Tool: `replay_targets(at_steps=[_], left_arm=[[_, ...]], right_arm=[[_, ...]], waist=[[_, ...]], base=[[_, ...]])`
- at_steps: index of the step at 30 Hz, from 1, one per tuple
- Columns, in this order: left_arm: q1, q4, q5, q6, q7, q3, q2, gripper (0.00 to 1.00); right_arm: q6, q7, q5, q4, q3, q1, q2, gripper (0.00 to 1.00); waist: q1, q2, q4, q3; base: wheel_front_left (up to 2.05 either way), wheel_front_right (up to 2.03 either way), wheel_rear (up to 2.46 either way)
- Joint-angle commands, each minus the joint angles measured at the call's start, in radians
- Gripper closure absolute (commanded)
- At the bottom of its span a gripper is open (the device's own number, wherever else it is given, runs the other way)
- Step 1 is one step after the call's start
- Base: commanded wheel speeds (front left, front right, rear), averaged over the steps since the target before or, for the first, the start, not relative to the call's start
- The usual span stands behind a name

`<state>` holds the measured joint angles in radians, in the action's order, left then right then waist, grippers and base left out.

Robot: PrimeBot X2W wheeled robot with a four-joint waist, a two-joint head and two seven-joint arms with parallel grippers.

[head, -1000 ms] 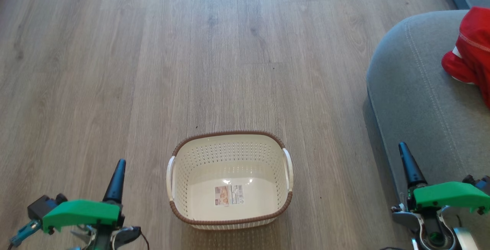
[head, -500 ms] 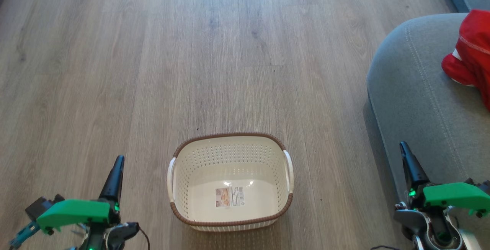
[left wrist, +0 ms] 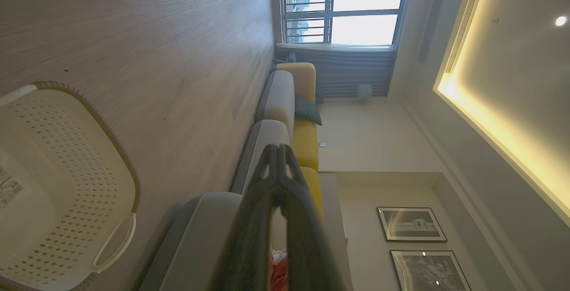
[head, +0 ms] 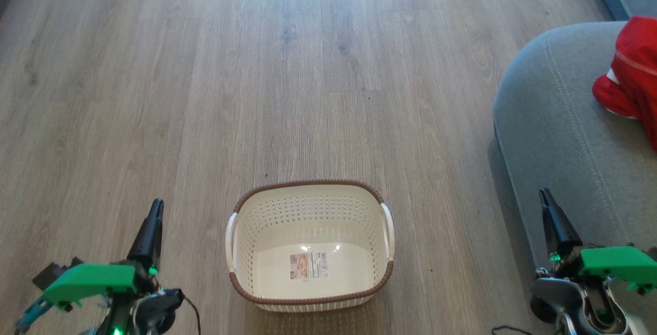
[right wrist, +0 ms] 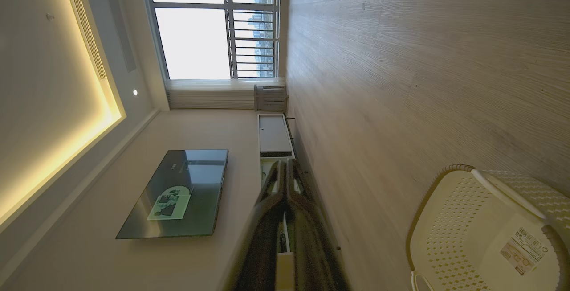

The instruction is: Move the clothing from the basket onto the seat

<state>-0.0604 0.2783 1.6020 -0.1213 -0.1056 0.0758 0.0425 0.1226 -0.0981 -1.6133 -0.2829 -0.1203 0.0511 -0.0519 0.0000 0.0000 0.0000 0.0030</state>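
Note:
The cream basket [head: 384, 232] stands on the wood floor at the bottom middle of the head view, with nothing in it but its label sticker [head: 308, 265]. Red clothing [head: 634, 73] lies on the grey seat [head: 554, 119] at the right edge. My left gripper [head: 155, 207] is shut to the basket's left, holding nothing. My right gripper [head: 544, 194] is shut beside the seat's front edge, also holding nothing. The left wrist view shows shut fingertips [left wrist: 278, 148], the basket [left wrist: 67, 184] and a sliver of red clothing [left wrist: 278, 273]. The right wrist view shows shut fingertips [right wrist: 285, 164] and the basket [right wrist: 485, 233].
Wood floor [head: 205, 68] spreads wide ahead of the basket. A grey and yellow sofa [left wrist: 285, 104] runs toward a window in the left wrist view. A television [right wrist: 178, 193] and a low white cabinet [right wrist: 272, 133] line the wall in the right wrist view.
The head view has shifted slightly, so the scene sits a little lower. Both grippers have risen slightly in the bottom corners. The basket and clothing have not moved.

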Motion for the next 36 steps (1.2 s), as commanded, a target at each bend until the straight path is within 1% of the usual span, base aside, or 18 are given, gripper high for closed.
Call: replay_targets(at_steps=[1,36], left_arm=[[-0.048,-0.033,0.006,-0.009,-0.008,0.038,0.008,1.0],[-0.048,-0.033,0.007,-0.009,-0.008,0.038,0.008,1.0]], right_arm=[[0.008,-0.005,-0.006,0.039,0.019,0.056,-0.008,1.0],[0.008,-0.009,-0.001,0.039,0.014,0.056,-0.004,1.0]], waist=[[0.0,0.0,0.0,0.0],[0.0,0.0,0.0,0.0]], base=[[0.0,0.0,0.0],[0.0,0.0,0.0]])
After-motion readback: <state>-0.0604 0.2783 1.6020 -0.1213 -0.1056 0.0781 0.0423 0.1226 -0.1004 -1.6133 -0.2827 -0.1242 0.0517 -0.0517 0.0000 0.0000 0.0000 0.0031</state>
